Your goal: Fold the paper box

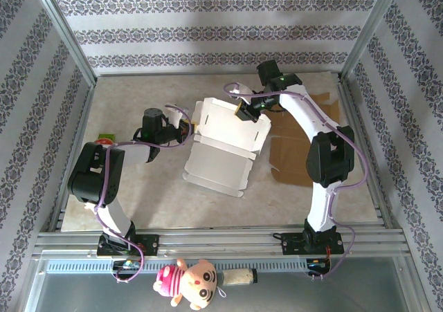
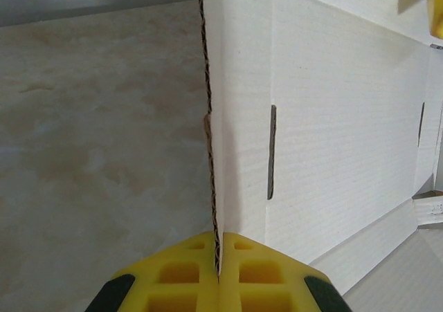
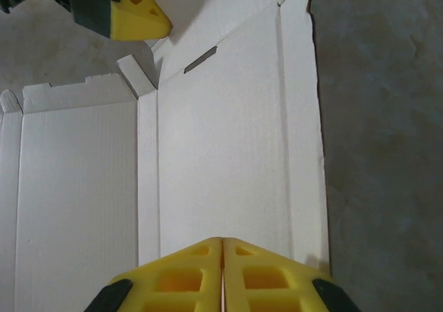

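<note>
While my left tool [image 2: 219, 274] pinches a raised flap of the paper box [image 1: 220, 149], mid-tabletop [image 1: 138, 108] between the 2 arms, and my right tool [image 3: 221, 274] sits closed at its far panel, I judge wall-raising underway; next, fold that panel upright.

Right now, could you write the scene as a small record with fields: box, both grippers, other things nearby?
box: white paper box, open on the table, partly folded
left gripper: shut on the edge of the box's left flap
right gripper: shut, tips over a flat panel; contact cannot be told
nearby: brown cardboard sheet on the box's right
</note>
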